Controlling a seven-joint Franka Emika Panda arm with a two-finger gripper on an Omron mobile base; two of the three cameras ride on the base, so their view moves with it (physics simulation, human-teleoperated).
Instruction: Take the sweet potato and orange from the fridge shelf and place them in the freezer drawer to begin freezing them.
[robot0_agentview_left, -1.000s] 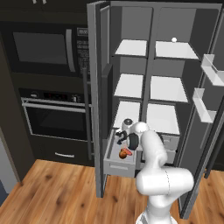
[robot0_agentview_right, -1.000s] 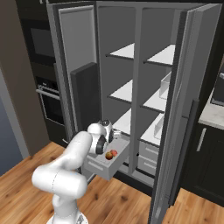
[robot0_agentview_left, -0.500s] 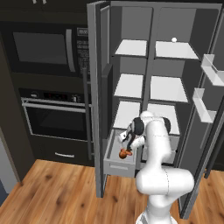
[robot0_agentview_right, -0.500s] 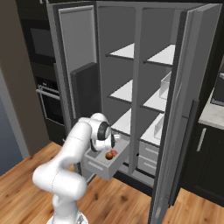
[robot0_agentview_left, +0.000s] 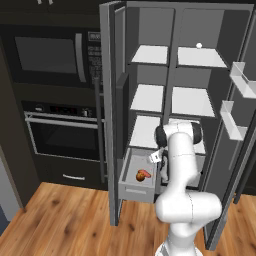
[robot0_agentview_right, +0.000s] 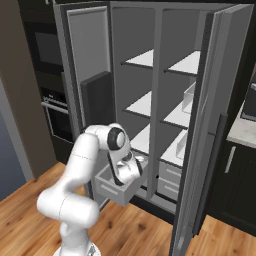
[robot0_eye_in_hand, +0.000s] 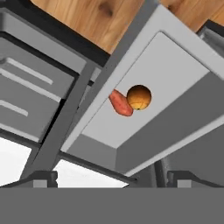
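Note:
The freezer drawer (robot0_eye_in_hand: 175, 74) is pulled out, a deep grey box. On its floor lie the reddish sweet potato (robot0_eye_in_hand: 120, 103) and the round orange (robot0_eye_in_hand: 139, 97), touching each other near the front. My gripper (robot0_eye_in_hand: 112, 178) hangs above the drawer, open, with nothing between its dark fingertips (robot0_eye_in_hand: 42, 177). From the left base view the gripper (robot0_agentview_left: 159, 159) sits at the drawer's right rim, just above the freezer drawer (robot0_agentview_left: 133, 189). In the right base view the hand (robot0_agentview_right: 128, 169) is over the freezer drawer (robot0_agentview_right: 111, 189).
Both fridge doors (robot0_agentview_left: 107, 100) stand open beside the arm, the right one (robot0_agentview_left: 239, 80) carrying bins. White shelves (robot0_agentview_left: 147, 97) sit above the drawer, and a tiny white ball (robot0_agentview_left: 199, 45) lies on the top right shelf. Two wider light-grey drawers (robot0_eye_in_hand: 26, 89) are alongside. An oven (robot0_agentview_left: 62, 137) stands to the left.
The hand has drawn back and to the right from over the drawer's middle, and the arm's elbow has swung right. The sweet potato and orange lie still in the drawer.

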